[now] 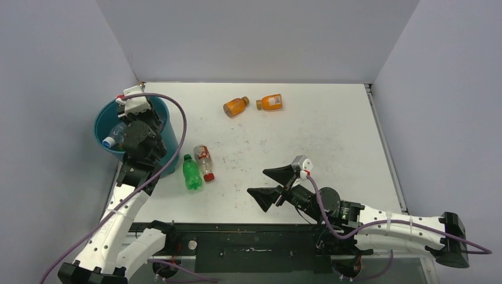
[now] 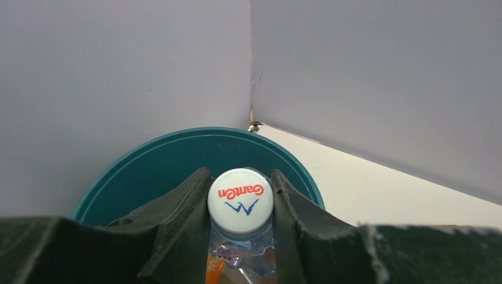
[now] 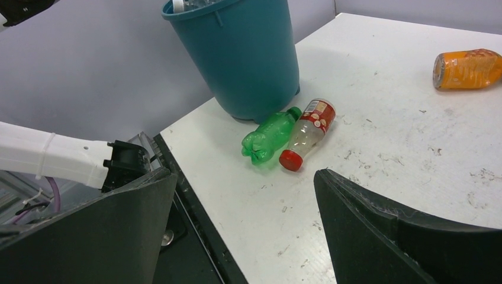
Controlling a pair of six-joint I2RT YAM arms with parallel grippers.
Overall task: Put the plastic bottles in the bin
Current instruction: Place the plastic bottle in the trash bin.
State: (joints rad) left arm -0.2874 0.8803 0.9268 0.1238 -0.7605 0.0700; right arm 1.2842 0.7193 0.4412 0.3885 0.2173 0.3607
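The right gripper [image 1: 257, 181] hovers high over the near part of the white table [image 1: 331, 148], its jaws spread wide with nothing between them. A little beyond it and to its left, two bottles lie side by side and touching: a green bottle [image 3: 269, 135] and a clear red-capped bottle [image 3: 308, 133], whose cap points toward the near edge. Both lie just beside the base of the teal bin [image 3: 248, 59], which stands upright at the table's left edge near the far corner. The left gripper [image 2: 240, 173] is over the mouth of the bin, its jaws clamped on the neck of a clear bottle with a white cap [image 2: 240, 201], held above the bin's opening. Farther back, two orange bottles [image 1: 235, 106] [image 1: 270, 102] lie on their sides near each other but apart, well away from the bin.
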